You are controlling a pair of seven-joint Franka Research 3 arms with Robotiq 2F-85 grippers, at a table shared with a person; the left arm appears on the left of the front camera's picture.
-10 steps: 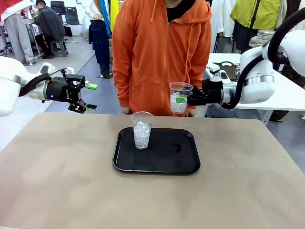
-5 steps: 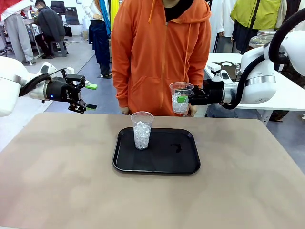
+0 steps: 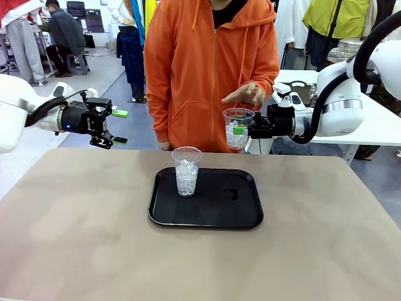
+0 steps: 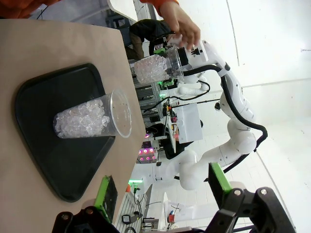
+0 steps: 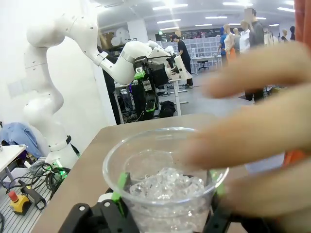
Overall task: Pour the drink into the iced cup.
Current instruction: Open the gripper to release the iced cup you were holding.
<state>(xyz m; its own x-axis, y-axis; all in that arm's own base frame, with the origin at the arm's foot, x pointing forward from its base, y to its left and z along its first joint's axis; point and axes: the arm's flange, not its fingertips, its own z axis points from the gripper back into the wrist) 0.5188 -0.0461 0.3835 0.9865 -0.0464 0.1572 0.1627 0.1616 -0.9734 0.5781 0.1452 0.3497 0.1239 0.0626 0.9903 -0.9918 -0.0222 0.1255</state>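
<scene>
My right gripper [image 3: 241, 131] is shut on an iced cup [image 3: 235, 119], a clear plastic cup part full of ice, held upright in the air beyond the table's far edge. In the right wrist view its green pads press both sides of that cup [image 5: 165, 189]. A person's hand [image 3: 247, 95] hovers just over its rim. A second iced cup [image 3: 187, 172] stands on the left part of a black tray [image 3: 232, 213]. My left gripper [image 3: 116, 127] hangs open and empty above the table's far left corner. The drink is out of view.
The person in an orange hoodie [image 3: 207, 69] stands at the far edge, right behind the tray. A white table [image 3: 376, 125] lies behind my right arm. In the left wrist view the trayed cup [image 4: 90, 119] and the held cup [image 4: 155, 68] both show.
The person's hand has come up from behind the held cup to hover above its rim. My right gripper has kept the cup in the same place. The left arm has not moved.
</scene>
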